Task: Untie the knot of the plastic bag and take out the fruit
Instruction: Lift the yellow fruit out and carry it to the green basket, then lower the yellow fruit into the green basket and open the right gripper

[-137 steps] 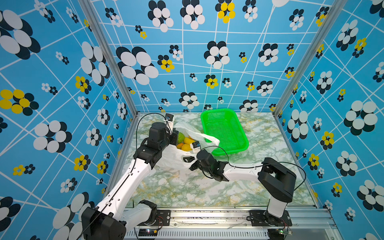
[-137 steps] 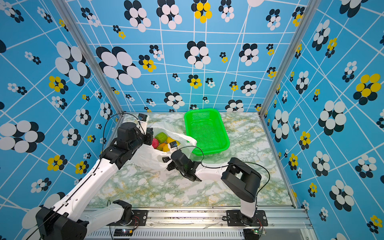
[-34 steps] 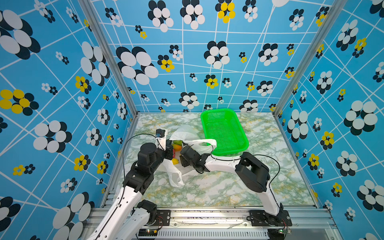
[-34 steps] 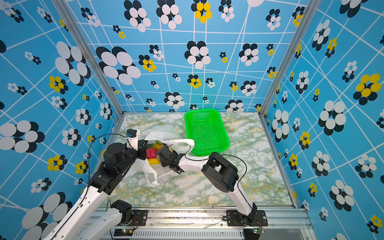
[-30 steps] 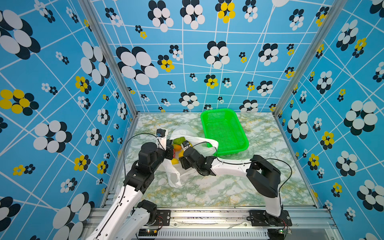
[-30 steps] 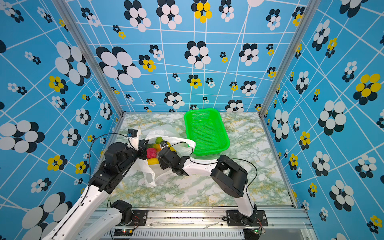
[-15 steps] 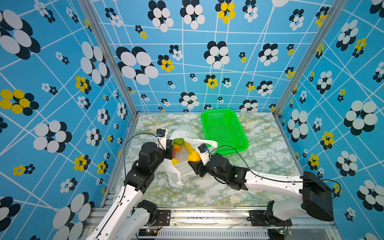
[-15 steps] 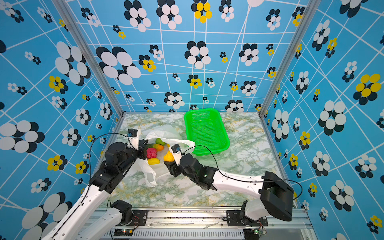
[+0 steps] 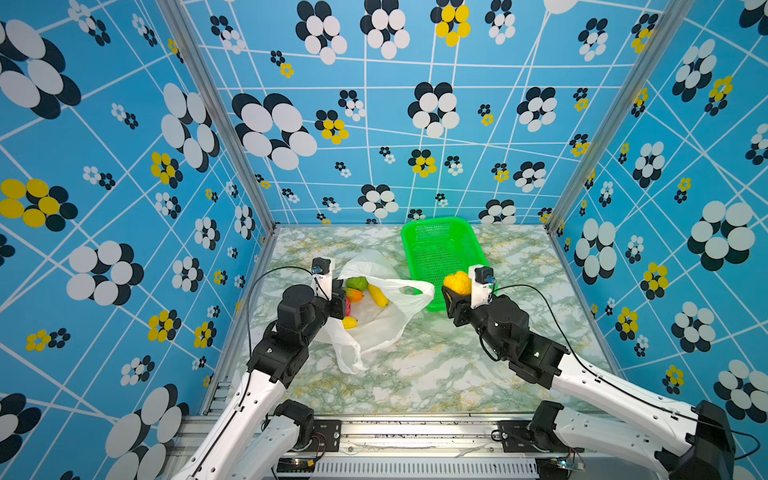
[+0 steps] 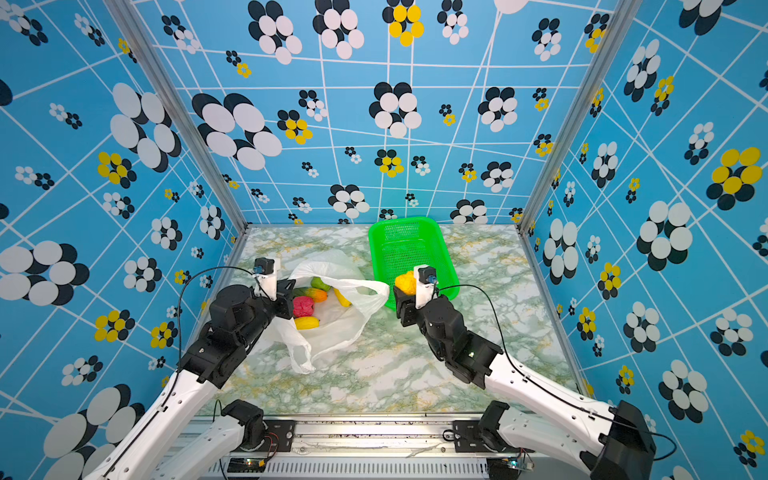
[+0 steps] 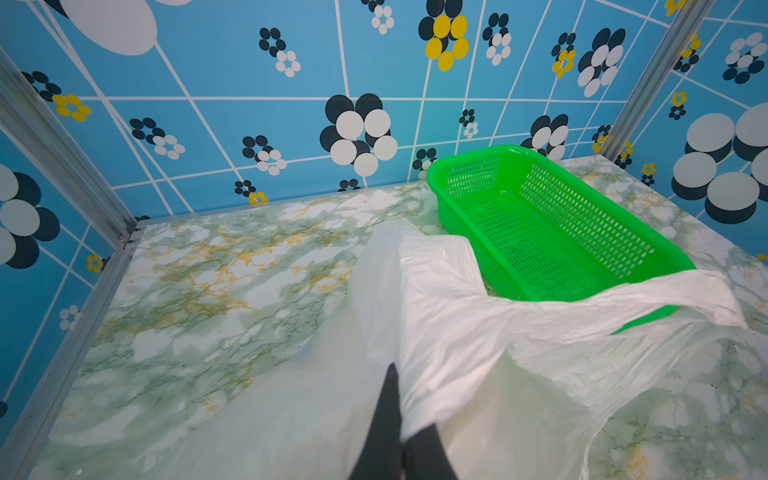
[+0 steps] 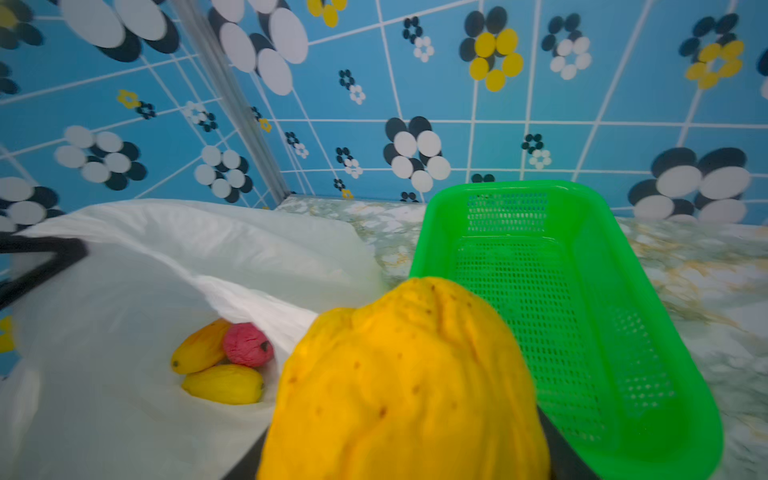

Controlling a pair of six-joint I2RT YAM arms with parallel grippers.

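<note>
**Fruit in R fingers at basket's near end; bag mouth held by L**

The R fingers (image 9: 451,301) are part-open and clamped round a yellow-orange fruit (image 9: 456,281), which is lifted clear of the desk (image 9: 436,374). The L fingers (image 11: 392,415) are fully closed on a fold of the plastic bag (image 9: 374,328) near its rim, so the mouth stands open. No knot is seen, so untying is judged done. More pieces are seen inside the bag, incl. a green fruit (image 9: 356,283), a long yellow fruit (image 9: 378,295) and a red fruit (image 10: 303,306).

Key relation: the green basket (image 9: 436,249) lies just ahead of the held fruit, w/ its long axis running away twd the back wall. The fruit is seen approx. at the basket's near end; whether the rim is cleared can't be told. The R arm is far nearer the basket. A short fwd reach, then release, is prob. needed, if the basket is the intended drop spot.
</note>
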